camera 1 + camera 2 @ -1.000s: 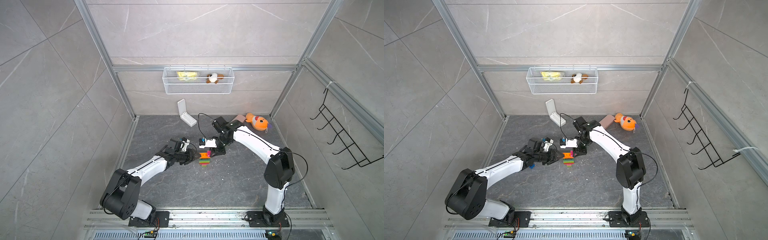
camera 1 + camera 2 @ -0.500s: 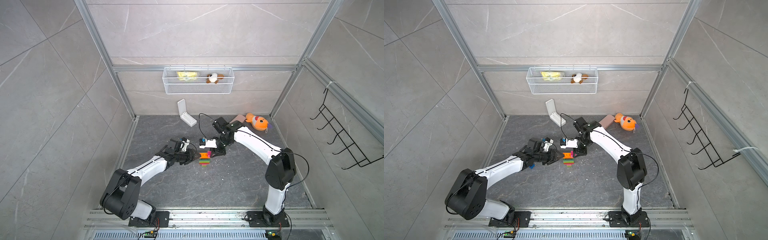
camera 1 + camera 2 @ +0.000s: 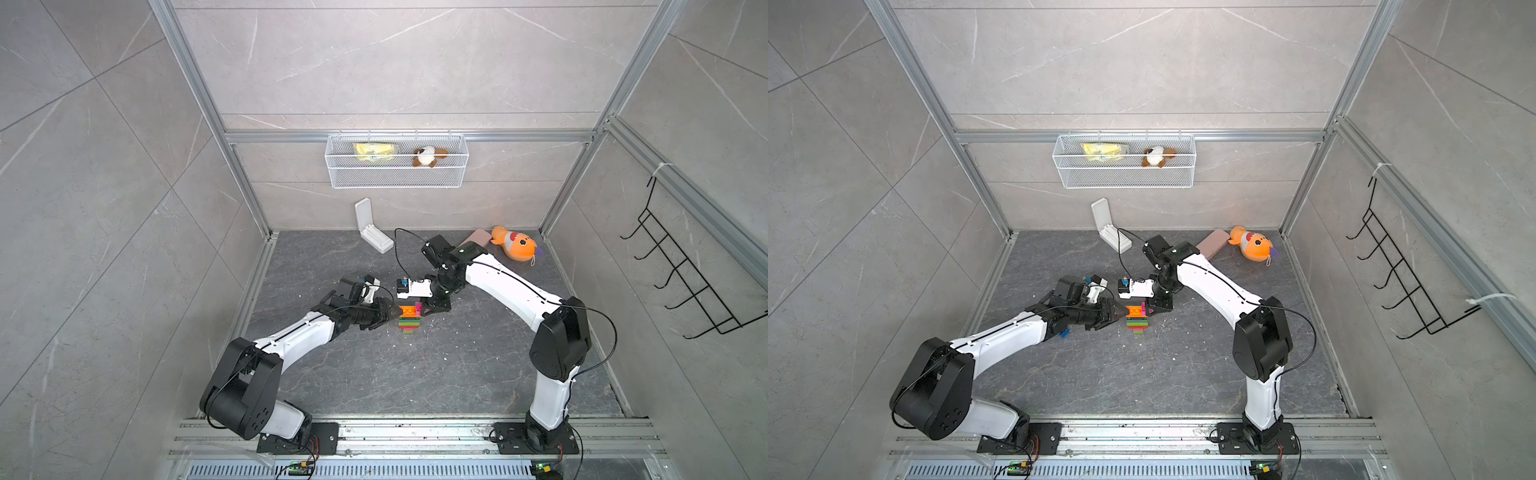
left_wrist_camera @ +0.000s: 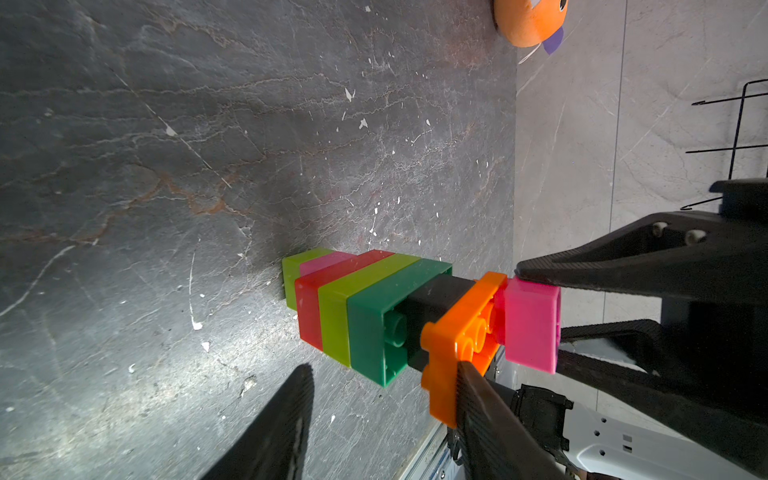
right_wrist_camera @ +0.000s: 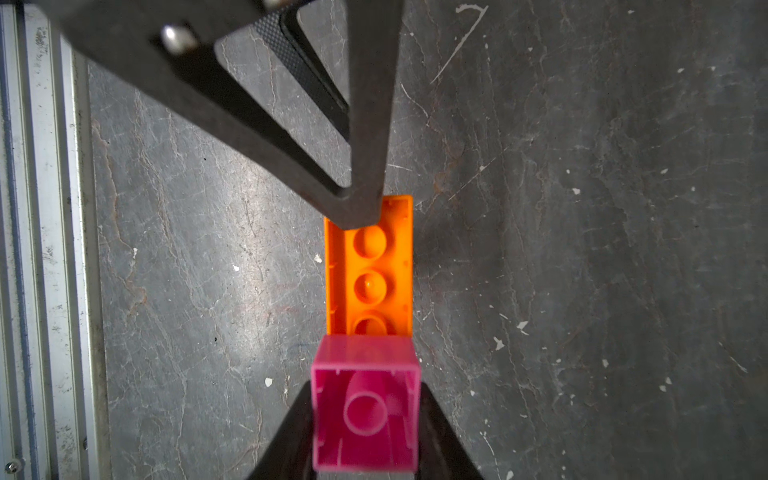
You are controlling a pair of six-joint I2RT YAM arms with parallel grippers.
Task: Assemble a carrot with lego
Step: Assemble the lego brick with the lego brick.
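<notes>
Pink brick [image 5: 365, 411] had hardly moved: the right end effector [image 5: 365, 440] stayed shut tight on it, at one end of the orange brick [image 5: 374, 266] atop the carrot [image 4: 374, 311] on the tabletop [image 4: 166, 166], while the half-open left end effector [image 4: 382, 368] held nothing and only touched the orange brick, so the pink brick probably still needed pushing down.

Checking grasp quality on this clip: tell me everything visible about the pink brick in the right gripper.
The pink brick is a square, glossy plastic block, hollow underside with one round tube facing up. The right gripper pinches two opposite sides. It rests on one end of the orange brick topping the upright carrot stack.
</notes>
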